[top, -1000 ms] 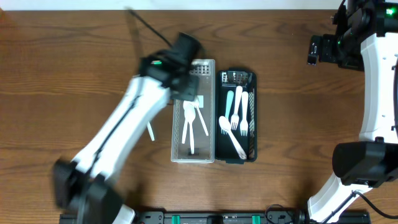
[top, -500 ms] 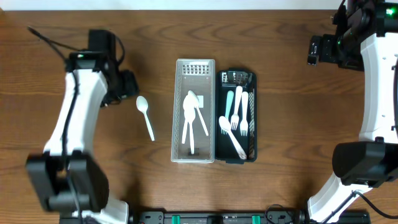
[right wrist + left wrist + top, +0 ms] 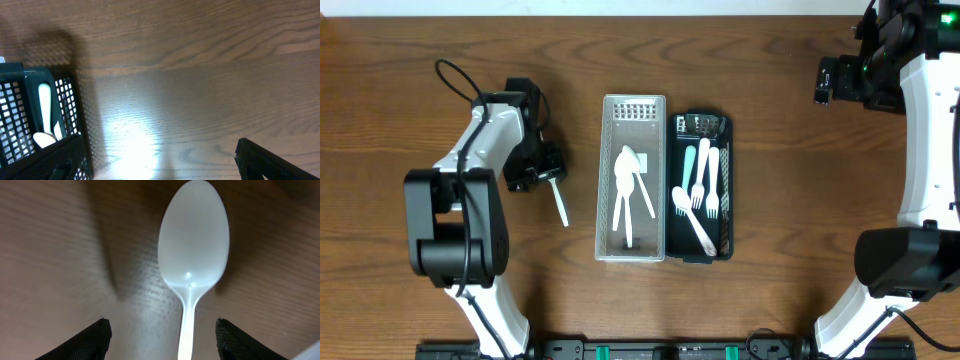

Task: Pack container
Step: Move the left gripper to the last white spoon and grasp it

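A white plastic spoon [image 3: 559,203] lies on the wooden table left of the clear container [image 3: 631,250]; only its handle shows from overhead. In the left wrist view the spoon [image 3: 194,245] lies bowl away, with its handle running between my left gripper's [image 3: 160,337] open fingers. My left gripper [image 3: 544,168] sits over the spoon's bowl. The clear container holds white utensils [image 3: 630,190]. The black basket [image 3: 722,125] beside it holds white forks and spoons and a pale green one [image 3: 689,165]. My right gripper [image 3: 832,80] is open and empty at the far right, above bare wood [image 3: 165,170].
The black basket's mesh corner [image 3: 35,115] shows at the left of the right wrist view. The table's far edge runs along the top of the overhead view. A black rail [image 3: 670,350] lies along the front edge.
My left arm swung away from the clear container to the left, then came back down over the loose spoon's bowl. The right arm has not moved.
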Controlling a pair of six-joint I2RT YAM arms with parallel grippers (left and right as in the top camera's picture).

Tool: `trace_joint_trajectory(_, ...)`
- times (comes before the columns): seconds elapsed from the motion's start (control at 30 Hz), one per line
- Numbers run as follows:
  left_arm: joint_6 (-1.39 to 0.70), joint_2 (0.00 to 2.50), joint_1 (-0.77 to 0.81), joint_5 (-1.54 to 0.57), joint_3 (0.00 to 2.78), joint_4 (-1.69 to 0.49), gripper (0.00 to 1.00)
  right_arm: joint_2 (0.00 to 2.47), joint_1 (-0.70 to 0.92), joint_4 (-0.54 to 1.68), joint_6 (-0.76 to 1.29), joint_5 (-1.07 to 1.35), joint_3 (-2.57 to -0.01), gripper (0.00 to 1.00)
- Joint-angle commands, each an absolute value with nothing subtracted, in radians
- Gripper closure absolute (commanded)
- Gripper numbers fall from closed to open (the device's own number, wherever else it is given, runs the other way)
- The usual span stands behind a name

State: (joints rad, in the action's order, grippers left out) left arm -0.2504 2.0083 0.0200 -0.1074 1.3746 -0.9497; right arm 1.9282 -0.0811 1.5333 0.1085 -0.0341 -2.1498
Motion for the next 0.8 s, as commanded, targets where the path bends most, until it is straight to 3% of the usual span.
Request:
trace_joint_trajectory(0.0,-0.221,2.05,0.019,-0.154,1.374,-0.942,0.3,1.921,-0.085,1.536,0.092,-0.033,-2.146,0.01)
trace_joint_trajectory(0.27,-0.214,2.063,0.019,-0.149,1.341,-0.914,0.34,1.921,-0.085,1.536,0.092,-0.033,-2.146,0.01)
trace_joint_trajectory(0.33,-0.214,2.063,0.019,-0.146,1.34,-0.915,0.44,1.921,-0.085,1.536,0.092,-0.033,-2.146,0.01)
trace_joint_trajectory(0.4,-0.21,2.063,0.019,-0.146,1.34,-0.919,0.69,1.921,-0.085,1.536,0.092,-0.033,-2.146,0.01)
trace_joint_trajectory(0.47,-0.21,2.063,0.019,-0.146,1.34,-0.921,0.85,1.921,-0.085,1.536,0.092,-0.033,-2.146,0.01)
trace_joint_trajectory(0.63,-0.211,2.063,0.019,-0.146,1.341,-0.926,0.94,1.921,-0.085,1.536,0.092,-0.033,-2.146,0.01)
trace_joint_trajectory(0.77,-0.218,2.035,0.023,-0.146,1.347,-0.957,0.94,1.921,-0.085,1.536,0.091,-0.033,-2.146,0.01)
